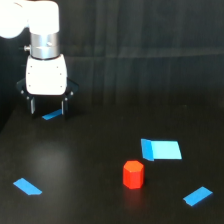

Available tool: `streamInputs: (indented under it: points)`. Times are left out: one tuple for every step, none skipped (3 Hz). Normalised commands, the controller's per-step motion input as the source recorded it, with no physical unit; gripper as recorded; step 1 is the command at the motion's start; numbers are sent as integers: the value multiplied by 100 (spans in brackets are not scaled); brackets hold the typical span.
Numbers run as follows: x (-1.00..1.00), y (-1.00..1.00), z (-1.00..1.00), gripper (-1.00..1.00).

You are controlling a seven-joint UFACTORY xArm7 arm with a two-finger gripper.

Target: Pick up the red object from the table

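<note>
While red object sits untouched, gripper hangs vertical, fingers parted.

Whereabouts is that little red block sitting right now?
In the exterior view, the red object stands on the table, right of centre near the bottom, just below-left of the blue box, far from the gripper.

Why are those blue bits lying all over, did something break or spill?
Nothing looks broken or spilled. The red object stands upright on the table, and the four blue pieces just lie flat, scattered. The gripper hangs open above one.
</note>
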Motion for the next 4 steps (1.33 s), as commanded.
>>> streamInputs:
  points:
    - [62,-69,-1,100]
    - [86,-88,31,100]
    - [90,-88,33,99]
    - [89,-96,-20,99]
